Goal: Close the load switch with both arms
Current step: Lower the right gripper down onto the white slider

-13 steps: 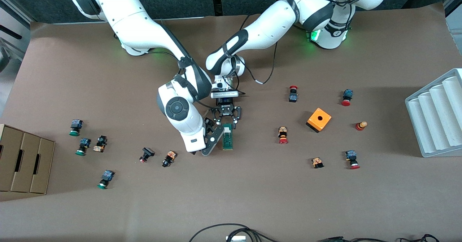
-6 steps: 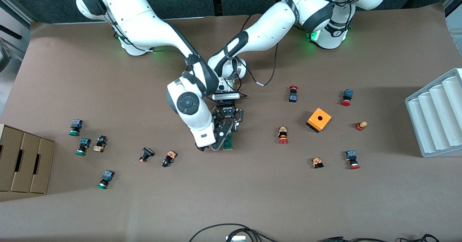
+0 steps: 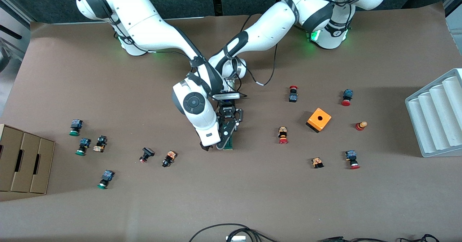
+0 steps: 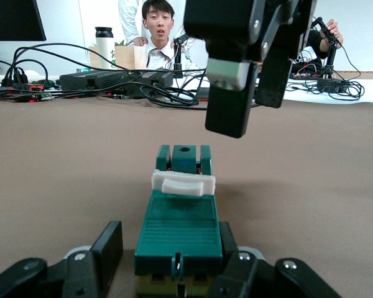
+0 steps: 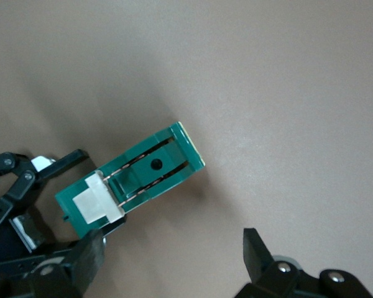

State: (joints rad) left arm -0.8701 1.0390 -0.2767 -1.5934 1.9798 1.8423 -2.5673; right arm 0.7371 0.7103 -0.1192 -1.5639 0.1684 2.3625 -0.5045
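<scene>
On the matte brown paper-covered table [image 3: 252, 198], no readable writing is seen. The narrow dark-green ribbed plastic load switch [image 4: 179, 226] with a white sliding handle [image 4: 183, 182] lies near the table's middle, its long axis running toward the front camera. Its end is between the open fingers of the left gripper [image 4: 174, 273]. The right gripper [image 5: 174, 264] is held spread wide over it.

The load switch [image 5: 129, 179] lies on the brown table [image 5: 286, 93], its white handle [image 5: 95, 203] toward the left pincer [image 5: 34, 211].
</scene>
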